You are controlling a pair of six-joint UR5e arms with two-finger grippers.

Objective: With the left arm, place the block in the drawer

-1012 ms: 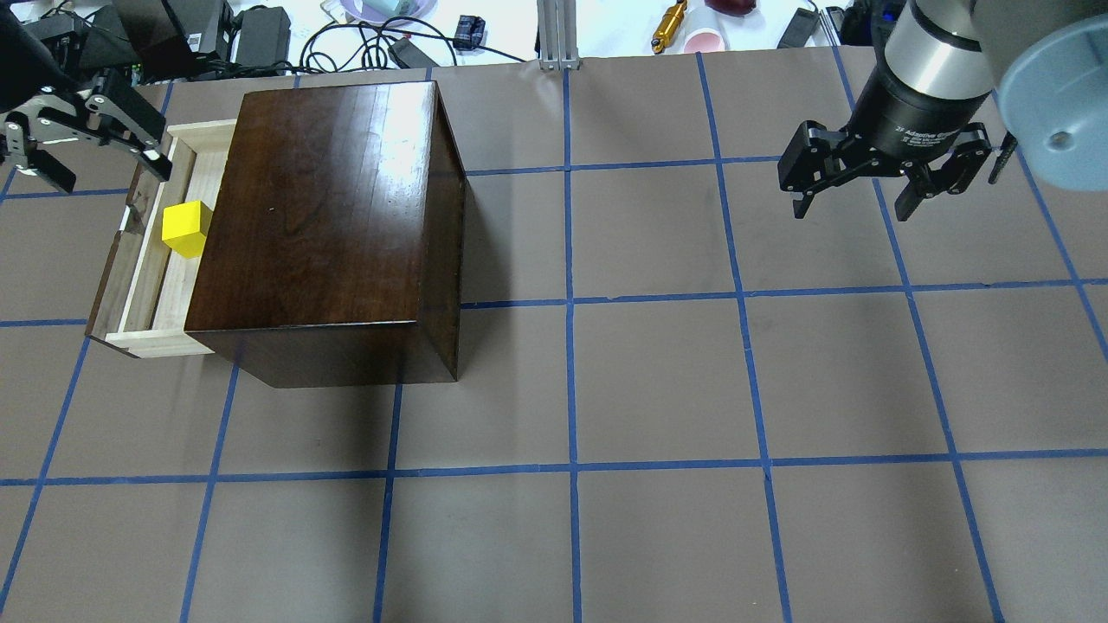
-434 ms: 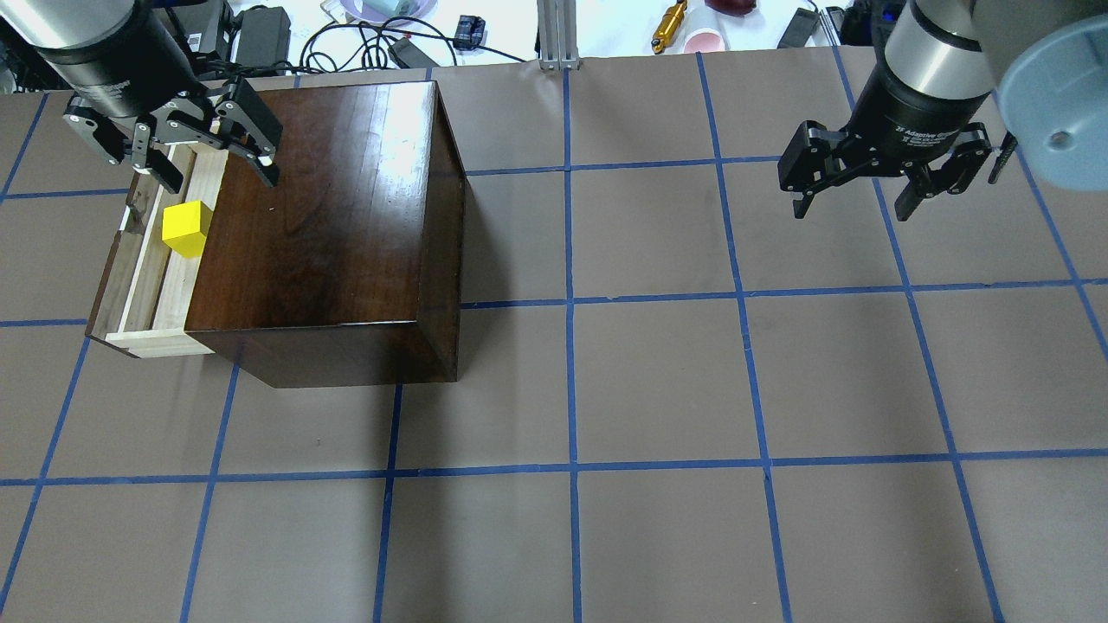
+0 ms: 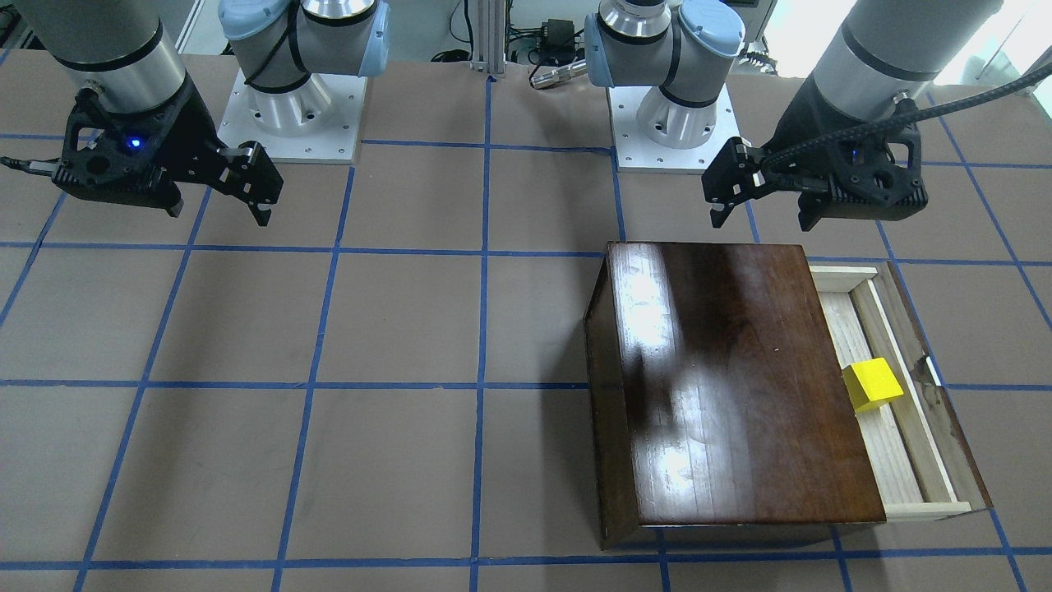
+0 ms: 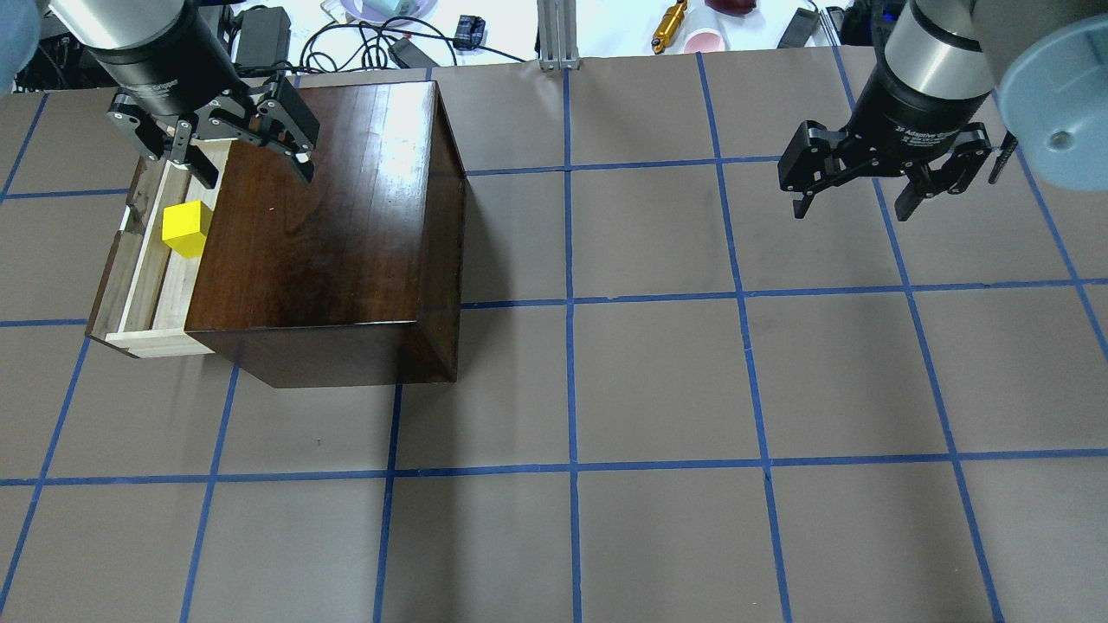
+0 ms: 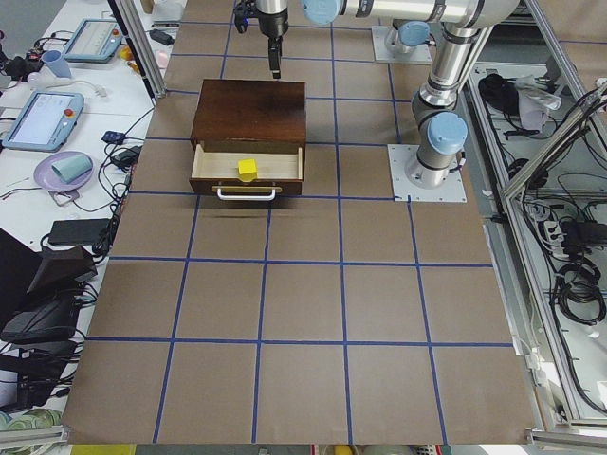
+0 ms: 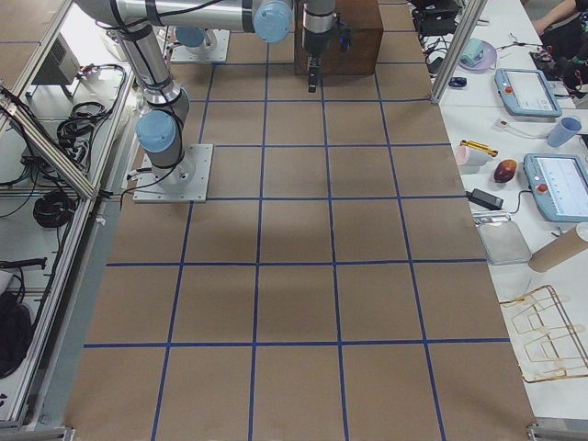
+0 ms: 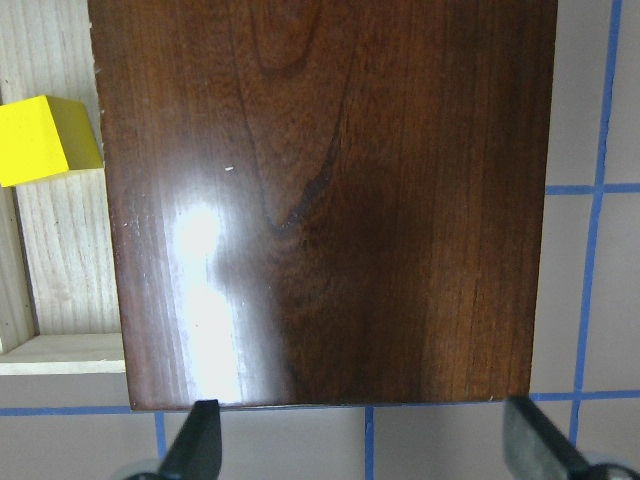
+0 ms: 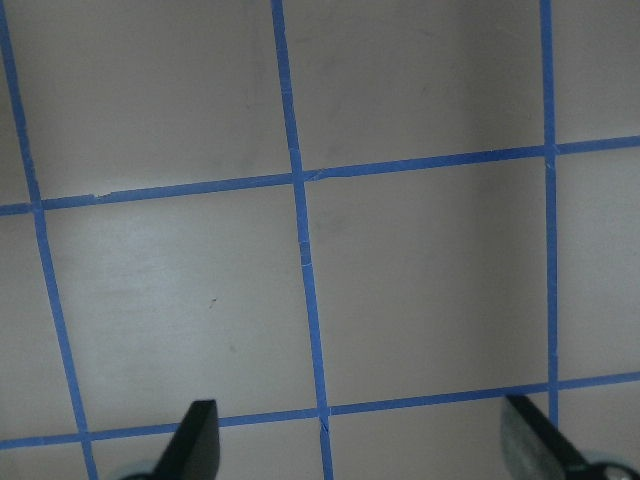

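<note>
The yellow block [image 4: 186, 229] lies in the open drawer [image 4: 147, 268], on its pale wood floor against the dark box [image 4: 329, 216]. It also shows in the front view [image 3: 873, 385], the left side view [image 5: 248, 170] and the left wrist view [image 7: 45, 140]. My left gripper [image 4: 257, 176] is open and empty. It hangs high above the box's end, near the drawer's corner and apart from the block; the left wrist view [image 7: 365, 445] looks down on the box top. My right gripper [image 4: 852, 210] is open and empty above bare table on the other side.
The drawer sticks out of the box's left side with its dark front panel [image 4: 104, 277] outermost. Cables and small items [image 4: 363, 35] and a metal post [image 4: 558, 35] lie beyond the table's far edge. Both arm bases [image 3: 288, 107] stand at the robot's side.
My left gripper has moved right, from beyond the drawer's front panel to above the box's end. It has stayed open. The block, the drawer and the right arm have not moved.
</note>
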